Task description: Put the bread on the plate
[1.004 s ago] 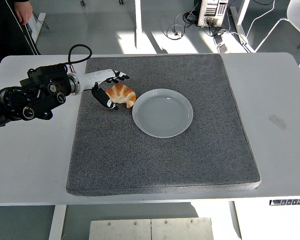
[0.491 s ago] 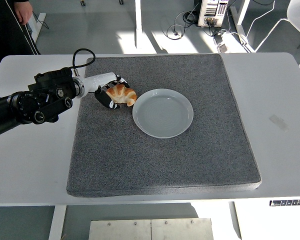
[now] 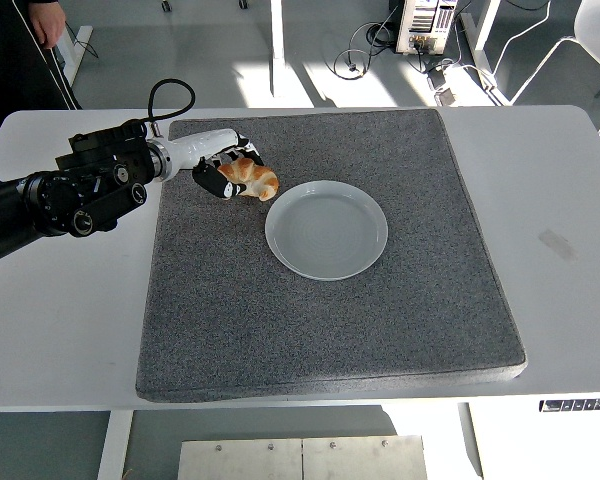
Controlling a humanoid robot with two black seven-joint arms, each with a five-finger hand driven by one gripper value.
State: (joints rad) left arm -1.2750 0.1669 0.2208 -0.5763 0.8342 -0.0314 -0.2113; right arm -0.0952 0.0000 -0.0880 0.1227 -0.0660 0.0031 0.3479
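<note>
Now the left hand had closed its fingers around the bread — a second before they were spread beside it. It sat just off the plate at ten o'clock, seemingly lifted off the grey mat — only the carry across remained.

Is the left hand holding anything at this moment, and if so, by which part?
Yes. The left hand has its fingers closed around the left end of the golden-brown croissant, beside the pale grey round plate.

Left hand fingers clasping bread, beside plate, grey mat
</note>
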